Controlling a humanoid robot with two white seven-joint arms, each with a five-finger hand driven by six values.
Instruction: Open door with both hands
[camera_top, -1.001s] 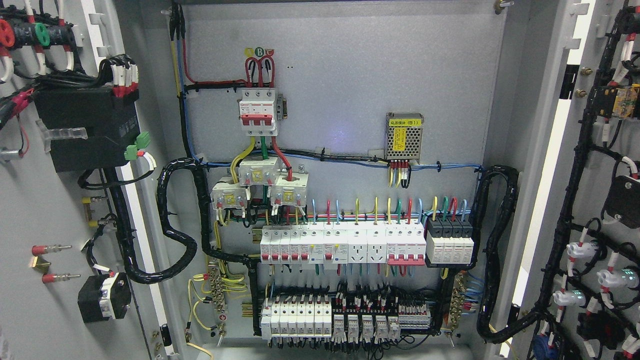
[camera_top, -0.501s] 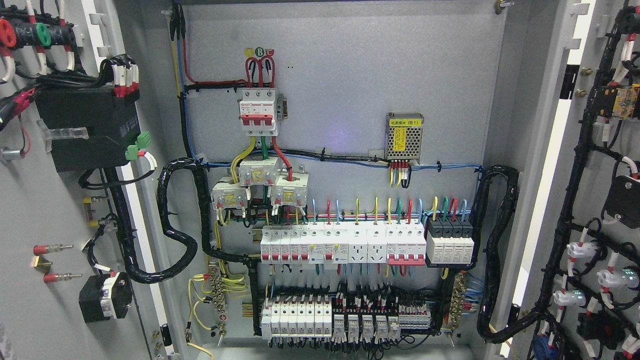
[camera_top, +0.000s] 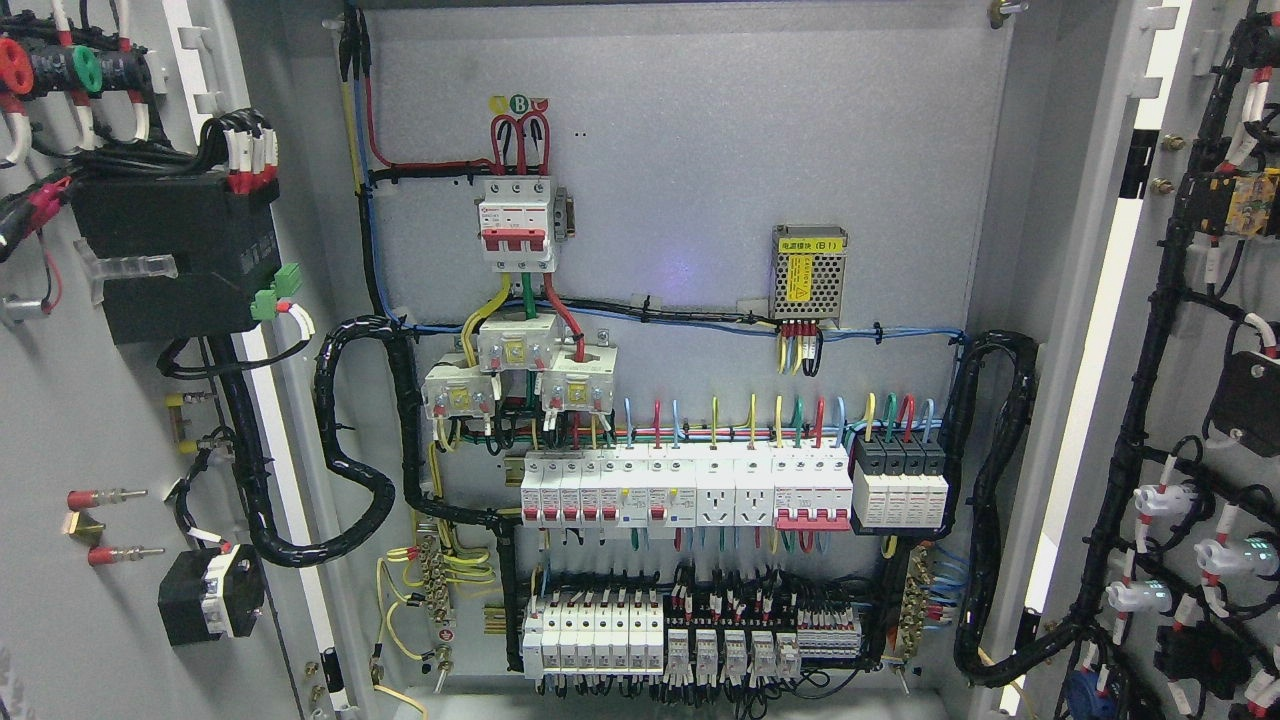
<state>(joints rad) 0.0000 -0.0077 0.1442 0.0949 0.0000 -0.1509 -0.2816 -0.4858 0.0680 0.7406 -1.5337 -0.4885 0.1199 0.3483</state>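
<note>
Grey sheet steel fills my head view: the cabinet's back panel (camera_top: 700, 150) sits square ahead, fully exposed, with the left door (camera_top: 60, 420) swung out along the picture's left edge and the right door (camera_top: 1190, 330) swung out along the right edge, each showing its inner face and wiring. On the panel I read a red-toggled main breaker (camera_top: 516, 225) near the top, a small mesh-cased power supply (camera_top: 809, 273) to its right, and a row of white breakers (camera_top: 685, 490) lower down. Neither hand nor either arm appears in this view, so I cannot tell what the fingers are doing. I judge the opening step complete, as both doors stand wide. Any next move calls only for keeping both arms withdrawn and clear of the wiring.
</note>
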